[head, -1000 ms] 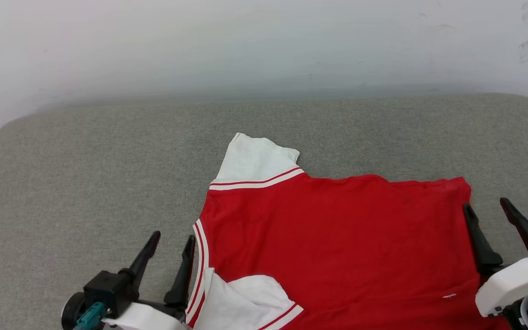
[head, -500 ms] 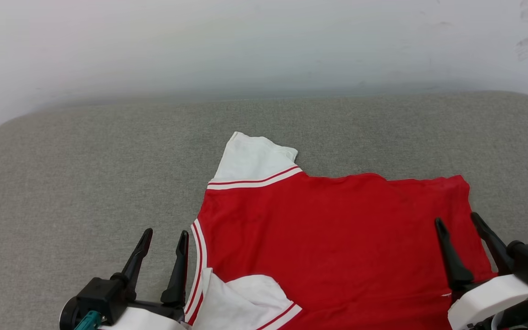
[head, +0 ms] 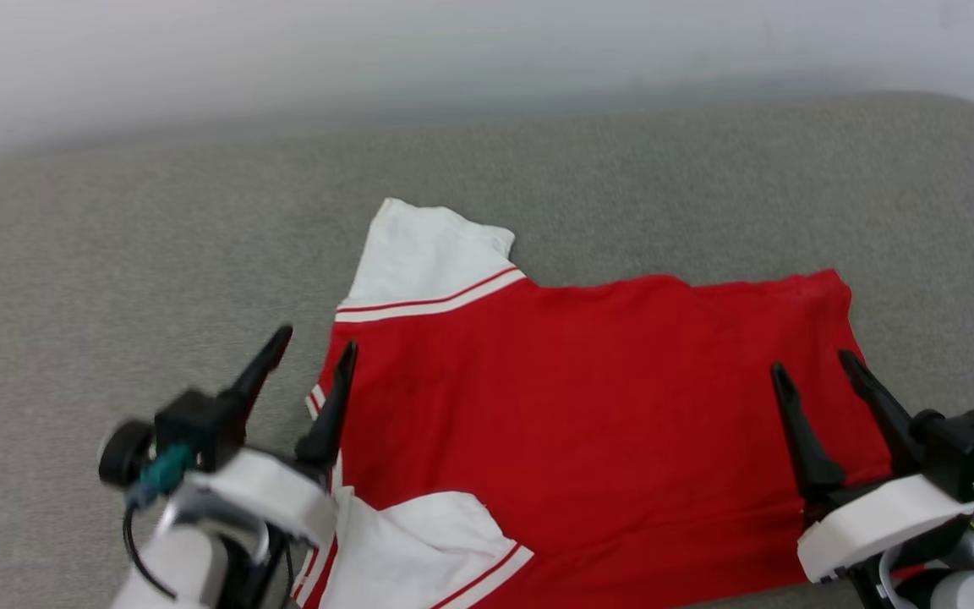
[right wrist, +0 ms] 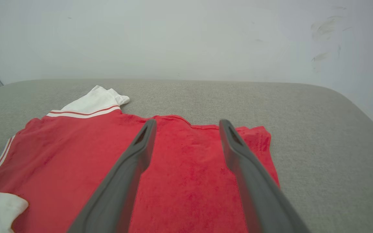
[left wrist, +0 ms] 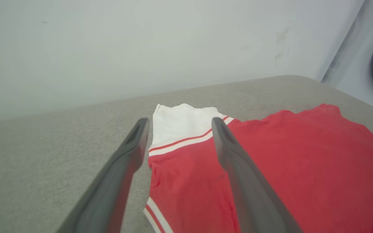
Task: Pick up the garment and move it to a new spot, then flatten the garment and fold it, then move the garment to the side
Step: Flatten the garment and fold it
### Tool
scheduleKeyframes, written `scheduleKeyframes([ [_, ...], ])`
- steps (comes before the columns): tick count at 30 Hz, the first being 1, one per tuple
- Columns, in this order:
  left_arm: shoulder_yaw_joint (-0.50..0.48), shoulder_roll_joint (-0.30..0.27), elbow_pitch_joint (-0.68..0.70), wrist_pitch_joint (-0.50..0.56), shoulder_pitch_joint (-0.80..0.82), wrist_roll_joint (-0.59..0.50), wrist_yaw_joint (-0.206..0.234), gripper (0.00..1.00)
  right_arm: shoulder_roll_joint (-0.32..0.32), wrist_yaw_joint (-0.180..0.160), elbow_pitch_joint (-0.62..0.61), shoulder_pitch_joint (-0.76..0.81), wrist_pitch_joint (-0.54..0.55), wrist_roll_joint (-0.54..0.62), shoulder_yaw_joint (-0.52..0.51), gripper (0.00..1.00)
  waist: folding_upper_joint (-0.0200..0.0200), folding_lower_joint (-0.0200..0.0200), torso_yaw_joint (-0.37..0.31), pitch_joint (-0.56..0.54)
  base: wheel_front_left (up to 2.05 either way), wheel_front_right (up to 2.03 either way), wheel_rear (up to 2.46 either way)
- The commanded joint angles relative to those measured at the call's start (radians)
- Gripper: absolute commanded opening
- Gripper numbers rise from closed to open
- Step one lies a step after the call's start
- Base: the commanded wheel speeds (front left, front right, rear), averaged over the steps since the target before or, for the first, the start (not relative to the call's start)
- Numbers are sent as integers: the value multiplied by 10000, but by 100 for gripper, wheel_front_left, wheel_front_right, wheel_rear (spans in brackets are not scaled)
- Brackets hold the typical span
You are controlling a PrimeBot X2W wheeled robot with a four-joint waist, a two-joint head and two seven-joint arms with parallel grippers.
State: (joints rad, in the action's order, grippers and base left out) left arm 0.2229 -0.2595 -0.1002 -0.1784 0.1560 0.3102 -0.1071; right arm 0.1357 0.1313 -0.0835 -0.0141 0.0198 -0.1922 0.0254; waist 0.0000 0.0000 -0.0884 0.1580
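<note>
The garment (head: 571,397), a red T-shirt with white sleeves and striped trim, lies spread flat on the grey cushioned surface (head: 115,254), neckline to the left. Its far sleeve (head: 428,254) points away and its near sleeve (head: 419,550) is folded onto the body. My left gripper (head: 315,345) hovers open over the neckline edge, empty. My right gripper (head: 815,365) hovers open above the hem end, also empty. In the left wrist view the garment (left wrist: 303,168) lies past the fingers (left wrist: 238,181). In the right wrist view the garment (right wrist: 180,174) shows between and around the fingers (right wrist: 125,184).
A pale wall (head: 453,51) rises behind the grey surface. Bare grey fabric stretches to the left (head: 73,321) and beyond the shirt (head: 664,194). The surface's rounded right edge (right wrist: 361,110) drops off near the wall.
The head camera has tilted, shifting the whole picture. My right gripper has come in over the hem end, and my left gripper has edged onto the neckline side. Both stayed open.
</note>
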Motion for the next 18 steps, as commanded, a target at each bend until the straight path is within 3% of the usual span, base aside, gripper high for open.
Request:
scheduleKeyframes([
  [1, 87, -180, -37, 248, 480, -34, -66, 100, -89, -12, -98, -204, 35, 83, 86, 100, 0, 0, -420, 572, 0, 0, 0],
  [8, 1452, -1746, -627, 2647, 3594, 427, -231, 100, -411, -12, -324, -784, -82, 240, 448, 100, 0, 0, -1279, 1782, 0, 0, 0],
  [12, 2468, -2914, -1104, 4314, 5277, 1495, -236, 100, -547, -12, -223, -1105, -220, 253, 832, 100, 0, 0, -1837, 2311, 0, 0, 0],
  [18, 3483, -4125, -1794, 6697, 7316, 3260, -228, 100, -698, -12, 93, -1449, -541, 193, 1216, 100, 0, 0, -2459, 2881, 0, 0, 0],
])
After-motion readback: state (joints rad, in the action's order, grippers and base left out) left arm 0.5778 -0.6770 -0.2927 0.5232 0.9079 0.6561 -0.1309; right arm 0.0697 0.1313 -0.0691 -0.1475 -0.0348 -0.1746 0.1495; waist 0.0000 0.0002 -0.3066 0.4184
